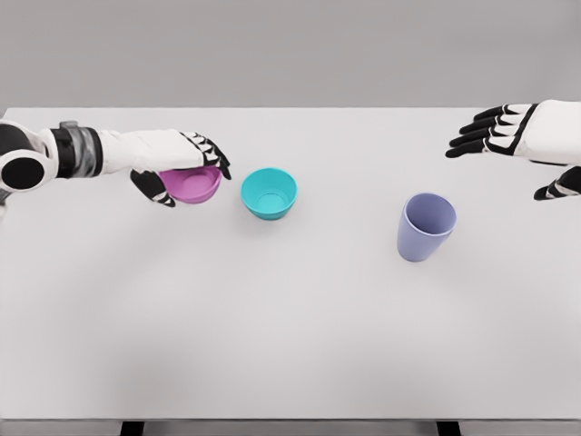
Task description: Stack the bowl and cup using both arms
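Nearest, the broad white table is seen bearing a lavender plastic cup and teal bowl, while a pink bowl is clasped by the left hand, probably for stacking; the right hand is held spread, empty.

Bright, even, diffuse light fills a simulator render. The white table shows no glare. Only faint, soft shadows sit under the bowls and cup. Edges look slightly soft throughout, with no visible edge distortion.
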{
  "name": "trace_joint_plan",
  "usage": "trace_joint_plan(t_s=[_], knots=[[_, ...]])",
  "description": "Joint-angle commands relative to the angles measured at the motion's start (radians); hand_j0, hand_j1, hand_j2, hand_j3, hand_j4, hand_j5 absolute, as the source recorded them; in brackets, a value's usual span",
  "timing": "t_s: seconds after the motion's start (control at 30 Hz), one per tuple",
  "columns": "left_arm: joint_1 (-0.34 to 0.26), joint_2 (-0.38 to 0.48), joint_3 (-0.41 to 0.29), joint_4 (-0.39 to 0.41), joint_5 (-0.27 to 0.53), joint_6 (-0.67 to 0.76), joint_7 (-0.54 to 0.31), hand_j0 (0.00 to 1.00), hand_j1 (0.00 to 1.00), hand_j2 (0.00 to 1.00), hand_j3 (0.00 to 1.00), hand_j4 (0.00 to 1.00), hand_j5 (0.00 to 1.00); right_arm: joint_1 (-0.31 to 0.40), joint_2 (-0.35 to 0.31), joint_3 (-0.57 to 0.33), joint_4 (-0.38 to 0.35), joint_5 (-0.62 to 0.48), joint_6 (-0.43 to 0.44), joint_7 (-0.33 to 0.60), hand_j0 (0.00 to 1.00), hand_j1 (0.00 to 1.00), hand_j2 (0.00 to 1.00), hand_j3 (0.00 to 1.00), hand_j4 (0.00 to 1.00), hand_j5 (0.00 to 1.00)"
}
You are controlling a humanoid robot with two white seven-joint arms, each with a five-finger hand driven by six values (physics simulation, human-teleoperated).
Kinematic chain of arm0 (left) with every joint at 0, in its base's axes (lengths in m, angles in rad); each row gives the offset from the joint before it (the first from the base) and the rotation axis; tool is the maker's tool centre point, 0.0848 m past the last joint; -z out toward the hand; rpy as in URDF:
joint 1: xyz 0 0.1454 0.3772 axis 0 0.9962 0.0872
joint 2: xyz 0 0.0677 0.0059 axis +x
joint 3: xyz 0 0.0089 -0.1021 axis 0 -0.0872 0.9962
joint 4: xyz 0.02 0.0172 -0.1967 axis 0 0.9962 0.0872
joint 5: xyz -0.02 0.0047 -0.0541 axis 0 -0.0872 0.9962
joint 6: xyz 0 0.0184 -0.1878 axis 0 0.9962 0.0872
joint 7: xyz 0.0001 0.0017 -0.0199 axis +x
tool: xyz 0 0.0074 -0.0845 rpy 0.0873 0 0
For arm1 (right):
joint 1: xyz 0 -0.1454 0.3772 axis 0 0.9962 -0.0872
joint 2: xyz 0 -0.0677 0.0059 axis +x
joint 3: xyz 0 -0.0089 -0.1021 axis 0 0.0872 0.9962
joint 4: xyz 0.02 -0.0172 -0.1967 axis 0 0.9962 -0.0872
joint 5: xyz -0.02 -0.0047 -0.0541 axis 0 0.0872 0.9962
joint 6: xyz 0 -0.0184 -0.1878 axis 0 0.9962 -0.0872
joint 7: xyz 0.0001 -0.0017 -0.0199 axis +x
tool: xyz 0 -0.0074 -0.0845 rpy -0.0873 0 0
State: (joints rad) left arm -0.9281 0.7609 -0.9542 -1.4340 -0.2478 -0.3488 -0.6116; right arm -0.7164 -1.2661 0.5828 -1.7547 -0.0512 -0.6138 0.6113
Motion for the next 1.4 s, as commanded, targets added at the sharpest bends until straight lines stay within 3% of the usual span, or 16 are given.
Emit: trace_joint_plan(t_s=[0.0, 0.23, 0.4, 0.93, 1.1, 1.37], knots=[[0.000, -0.014, -0.003, 0.000, 0.002, -0.001, 0.001, 0.71, 0.71, 0.71, 0.71, 0.71, 0.71, 0.002, 0.002, 0.000, 0.000, -0.006, 0.003, 0.000, 1.00, 1.00, 1.00, 1.00, 1.00, 1.00], [-0.014, -0.055, -0.003, 0.000, -0.010, -0.001, 0.001, 0.71, 0.71, 0.71, 0.71, 0.71, 0.71, -0.002, 0.023, 0.002, 0.001, -0.006, 0.003, 0.000, 1.00, 1.00, 1.00, 1.00, 1.00, 1.00], [-0.020, -0.081, -0.003, 0.000, -0.022, -0.001, 0.001, 0.71, 0.71, 0.71, 0.71, 0.71, 0.71, -0.009, 0.094, 0.000, 0.001, -0.004, 0.003, 0.000, 1.00, 1.00, 1.00, 1.00, 1.00, 1.00], [-0.021, -0.167, -0.005, 0.013, -0.054, -0.001, 0.001, 0.71, 0.71, 0.71, 0.71, 0.71, 0.71, -0.032, 0.079, 0.008, 0.000, 0.014, 0.003, 0.000, 1.00, 1.00, 1.00, 1.00, 1.00, 1.00], [-0.020, -0.196, -0.006, 0.041, -0.067, -0.001, 0.001, 0.71, 0.71, 0.71, 0.71, 0.71, 0.71, -0.083, 0.094, 0.097, 0.001, 0.051, 0.003, 0.000, 1.00, 1.00, 1.00, 1.00, 1.00, 1.00], [-0.023, -0.239, -0.008, 0.081, -0.084, 0.001, 0.001, 0.72, 0.72, 0.72, 0.72, 0.72, 0.72, -0.132, 0.132, 0.167, 0.001, 0.073, 0.003, 0.000, 1.00, 1.00, 1.00, 1.00, 1.00, 1.00]])
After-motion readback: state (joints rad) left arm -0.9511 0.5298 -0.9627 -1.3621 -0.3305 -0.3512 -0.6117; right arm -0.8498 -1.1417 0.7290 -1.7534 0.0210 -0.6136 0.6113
